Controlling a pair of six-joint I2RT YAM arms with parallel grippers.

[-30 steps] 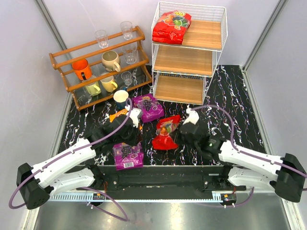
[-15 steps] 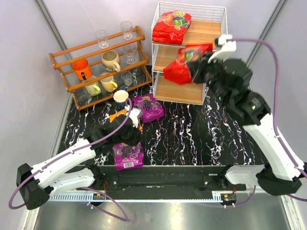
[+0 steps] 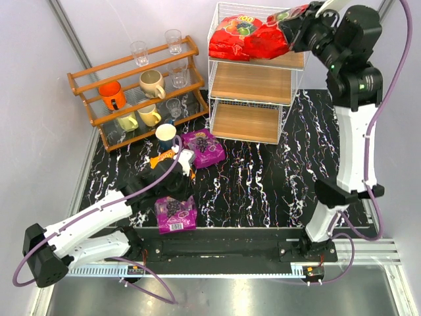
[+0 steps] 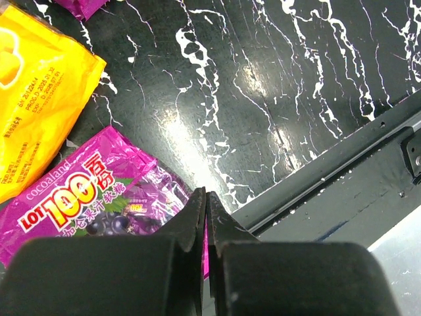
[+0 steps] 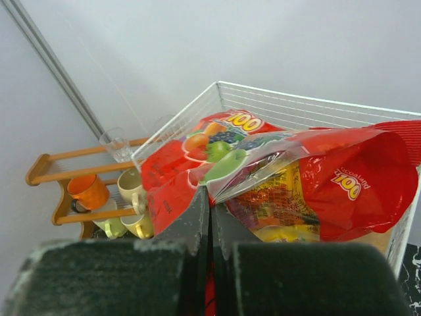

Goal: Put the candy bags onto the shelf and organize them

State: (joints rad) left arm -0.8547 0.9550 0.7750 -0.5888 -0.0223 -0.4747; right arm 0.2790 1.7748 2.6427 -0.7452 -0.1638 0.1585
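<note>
My right gripper [image 3: 297, 34] is raised to the shelf's [image 3: 289, 82] top tier and is shut on a red candy bag [image 3: 270, 41]. That bag hangs over the tier beside another red bag [image 3: 233, 36] lying there. In the right wrist view my fingertips [image 5: 209, 205] pinch the held bag [image 5: 358, 174], in front of the lying bag [image 5: 168, 174] and the wire rim [image 5: 263, 99]. My left gripper [image 3: 176, 187] is shut and empty, low over the table by a purple bag [image 3: 175, 214] [image 4: 85, 204]. A second purple bag [image 3: 204, 146] and the orange-yellow bag [image 3: 161, 158] [image 4: 33, 99] lie nearby.
A low brown wooden rack [image 3: 135, 92] of mugs and glasses stands at the back left. A dark mug [image 3: 166, 135] stands on the black marbled table [image 3: 276, 178] in front of it. The shelf's two lower tiers hold nothing. Grey walls close in both sides.
My right arm lifted the red bag off the table, carried it up past the shelf's middle tier and now holds it over the top tier. The left arm has not moved.
</note>
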